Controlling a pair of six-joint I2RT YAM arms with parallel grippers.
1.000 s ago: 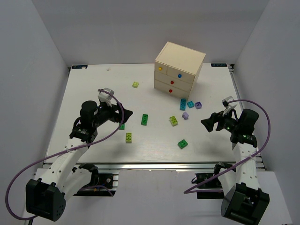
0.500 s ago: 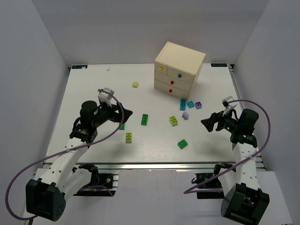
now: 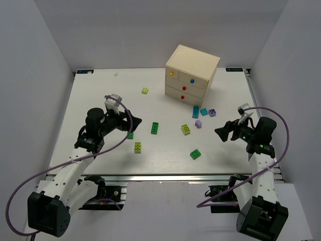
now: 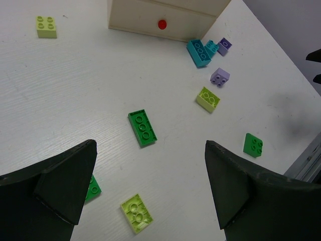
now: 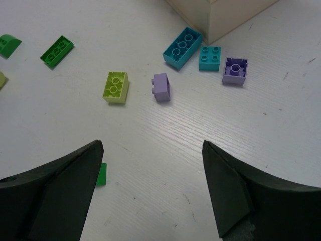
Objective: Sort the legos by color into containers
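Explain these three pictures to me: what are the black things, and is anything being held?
Two robot arms sit at the table's near edge. The wide picture looks down from above and behind them. The other two come from cameras on each wrist, so the dark wedges there are that arm's own fingers. On the table stand a cream drawer chest and scattered small bricks: lime brick, green brick, teal brick, lilac brick. The left hand and right hand are open, holding nothing.

Two black-and-white jointed robot arms rise from the frame's bottom corners. The left black two-finger gripper (image 3: pixel 134 122) points right and the right black two-finger gripper (image 3: pixel 219 132) points left, both with jaws spread wide and empty.
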